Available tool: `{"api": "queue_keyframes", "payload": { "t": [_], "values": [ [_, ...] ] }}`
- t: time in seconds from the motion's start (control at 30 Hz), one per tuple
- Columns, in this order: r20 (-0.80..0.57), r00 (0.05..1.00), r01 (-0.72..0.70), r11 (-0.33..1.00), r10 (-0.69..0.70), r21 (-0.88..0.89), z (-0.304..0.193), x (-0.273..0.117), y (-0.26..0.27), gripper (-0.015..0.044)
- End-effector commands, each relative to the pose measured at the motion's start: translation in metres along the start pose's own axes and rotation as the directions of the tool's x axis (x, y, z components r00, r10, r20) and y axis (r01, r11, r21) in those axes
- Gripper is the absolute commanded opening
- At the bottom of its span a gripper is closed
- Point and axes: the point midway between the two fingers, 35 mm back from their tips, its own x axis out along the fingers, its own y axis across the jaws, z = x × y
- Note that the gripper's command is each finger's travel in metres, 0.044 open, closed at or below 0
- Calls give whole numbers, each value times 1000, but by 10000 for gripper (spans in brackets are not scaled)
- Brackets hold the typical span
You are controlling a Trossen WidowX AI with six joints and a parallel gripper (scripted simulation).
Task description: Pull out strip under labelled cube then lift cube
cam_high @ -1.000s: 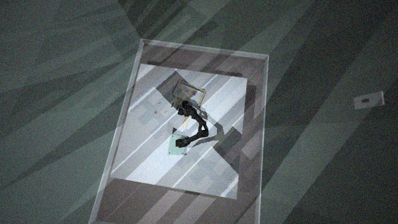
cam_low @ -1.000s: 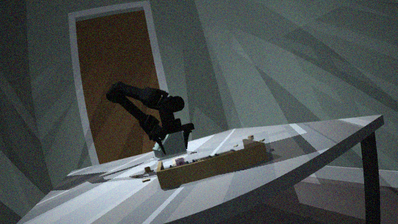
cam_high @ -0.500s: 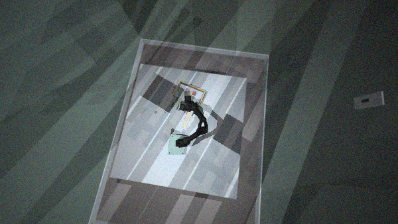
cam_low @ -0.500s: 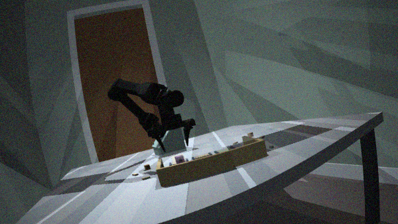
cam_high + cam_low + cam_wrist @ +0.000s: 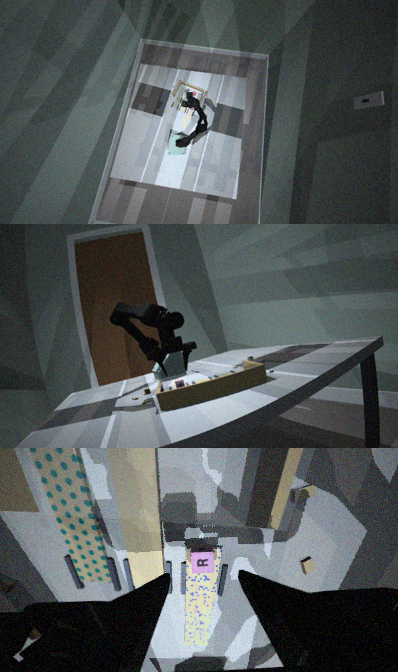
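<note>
A pink cube marked R appears to sit on the yellow strip with blue specks, between two short dark rails. The bare near part of that strip extends out past the rails towards the bottom of the wrist view. My gripper is open and empty. Its fingertips stand wide apart, one on each side of the strip and cube in the wrist view, and above the surface in the exterior view. In the top view the arm hides part of the layout.
A teal-dotted strip and a plain pale yellow strip lie to the left, with dark rails beside them. A wooden frame wall borders the far side. A small tan block lies to the right.
</note>
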Motion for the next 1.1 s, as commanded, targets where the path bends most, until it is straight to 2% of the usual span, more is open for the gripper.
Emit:
{"api": "queue_keyframes", "payload": {
  "t": [0.0, 0.07, 1.07],
  "values": [
    [4, 1000, 2, 1000, -2, -2, 3, 4, 0, 282],
    [4, 1000, 2, 1000, -2, -2, 4, 8, 0, 250],
    [4, 1000, 5, 1000, -5, -2, 3, 52, 0, 250]
  ]
}}
